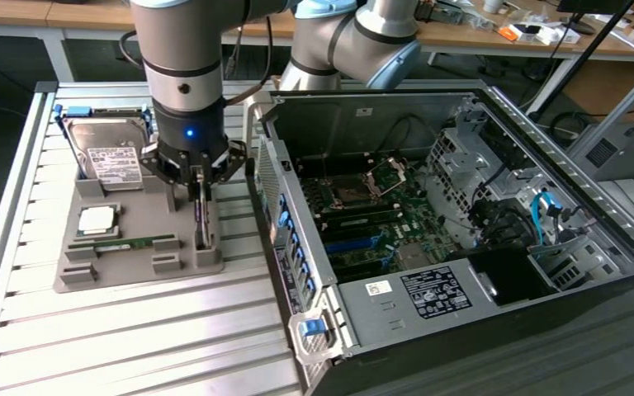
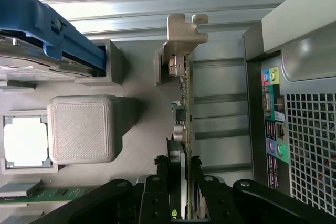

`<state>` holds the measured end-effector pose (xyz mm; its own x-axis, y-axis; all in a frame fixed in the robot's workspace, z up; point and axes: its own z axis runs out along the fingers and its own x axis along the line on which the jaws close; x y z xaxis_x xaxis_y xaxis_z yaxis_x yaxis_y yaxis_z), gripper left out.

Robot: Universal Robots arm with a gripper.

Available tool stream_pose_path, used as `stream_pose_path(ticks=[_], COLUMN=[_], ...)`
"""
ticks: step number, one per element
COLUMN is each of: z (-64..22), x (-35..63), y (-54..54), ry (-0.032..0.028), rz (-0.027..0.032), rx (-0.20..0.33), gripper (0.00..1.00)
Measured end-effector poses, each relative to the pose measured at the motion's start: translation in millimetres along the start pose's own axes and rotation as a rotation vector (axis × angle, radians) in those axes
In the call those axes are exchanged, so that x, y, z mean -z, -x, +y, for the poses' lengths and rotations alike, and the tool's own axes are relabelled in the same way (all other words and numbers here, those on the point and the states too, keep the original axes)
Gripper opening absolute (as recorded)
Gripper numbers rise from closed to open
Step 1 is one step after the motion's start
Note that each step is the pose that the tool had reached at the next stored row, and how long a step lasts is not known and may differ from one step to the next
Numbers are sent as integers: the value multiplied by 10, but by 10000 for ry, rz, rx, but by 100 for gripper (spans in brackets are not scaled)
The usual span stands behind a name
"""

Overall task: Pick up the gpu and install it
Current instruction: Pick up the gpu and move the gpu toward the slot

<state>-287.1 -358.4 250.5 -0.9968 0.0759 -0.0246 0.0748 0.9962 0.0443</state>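
Closest to my wrist camera, the gripper (image 2: 182, 167) has its two black fingers (image 2: 169, 182) pressed narrowly against either face of the gpu (image 2: 185, 93), so I read it as clamped on the card's upper edge, jaws partly closed. I see the gpu standing on edge, its silver bracket (image 2: 184, 32) at the far end beside a grey post of the fixture (image 2: 142, 82).

In the exterior view, the gripper (image 1: 199, 186) hangs straight down over the grey fixture (image 1: 185, 266), which sits at about nine o'clock from the open computer case (image 1: 295, 247) on the slatted metal table (image 1: 130, 338). The gpu (image 1: 201, 223) is in the slot on the fixture's three o'clock side, nearest the case, and its lower edge looks seated there. From the gpu, the hard drive (image 1: 108, 157) in its blue frame stands at about eleven o'clock, the processor (image 1: 99, 219) lies at nine, and the memory stick (image 1: 130, 244) at about eight. Inside the case, the motherboard (image 1: 372, 214) lies exposed
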Motion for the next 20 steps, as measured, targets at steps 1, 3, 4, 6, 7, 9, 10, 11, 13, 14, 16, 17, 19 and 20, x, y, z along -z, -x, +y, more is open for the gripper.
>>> stream_pose_path(ticks=[1, 3, 4, 6, 7, 9, 10, 11, 13, 14, 16, 17, 19, 20], z=[0, 0, 1, 1, 1, 1, 1, 1, 1, 2, 2, 2, 2, 2], x=[2, 8, 10, 16, 19, 25, 27, 30, 34, 36, 39, 42, 46, 48], y=[0, 0, 0, 0, 0, 1, 1, 1, 1, 1, 1, 1, 1, 1], ry=[0, 0, 0, 0, 0, 1, 1, 0, 0, 1, 1, 0, 0, 0], rz=[0, 0, 0, 0, 0, -2, -1, 0, -1, -1, -1, 0, 0, 0], rx=[0, 0, 0, 0, 0, -1, 0, 0, 0, 0, 0, 0, 0, 0], gripper=[27, 27, 27, 27, 27, 27, 27, 27, 27, 27, 27, 27, 27, 27])
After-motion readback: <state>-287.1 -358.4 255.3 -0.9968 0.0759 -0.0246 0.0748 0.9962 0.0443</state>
